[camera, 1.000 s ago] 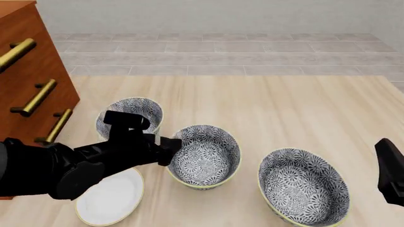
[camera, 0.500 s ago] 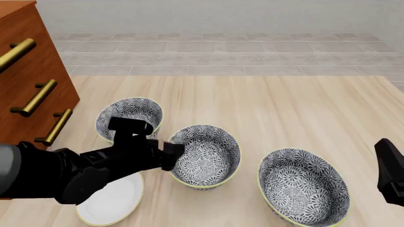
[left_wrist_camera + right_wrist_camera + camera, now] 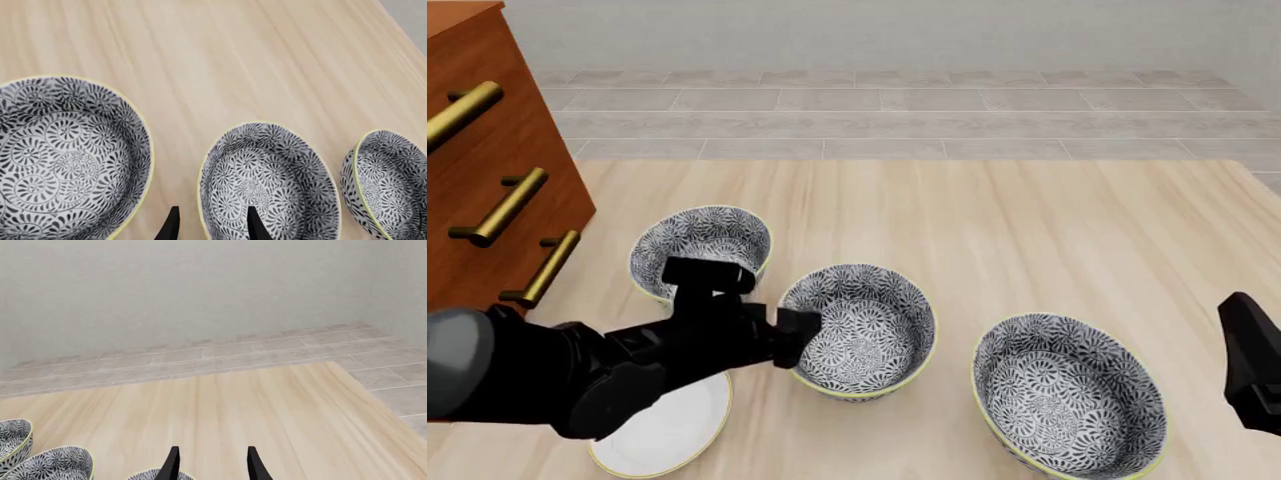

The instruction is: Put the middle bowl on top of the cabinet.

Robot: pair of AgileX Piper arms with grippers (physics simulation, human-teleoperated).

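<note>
On the counter (image 3: pixel 1054 230), the middle bowl (image 3: pixel 861 330) sat upright between its two twins, with the cabinet (image 3: pixel 494 160) off to the left. My left gripper (image 3: pixel 210 227) had its jaws apart, straddling that bowl's near-left rim, one finger inside and one outside. The right gripper (image 3: pixel 210 465) hung idle near the right edge, jaws likewise apart. To grip well, I judged I should sink a little deeper over the rim, stay clear of the white plate (image 3: pixel 667 425) and the far-left bowl (image 3: pixel 701 245), then close squarely before lifting
</note>
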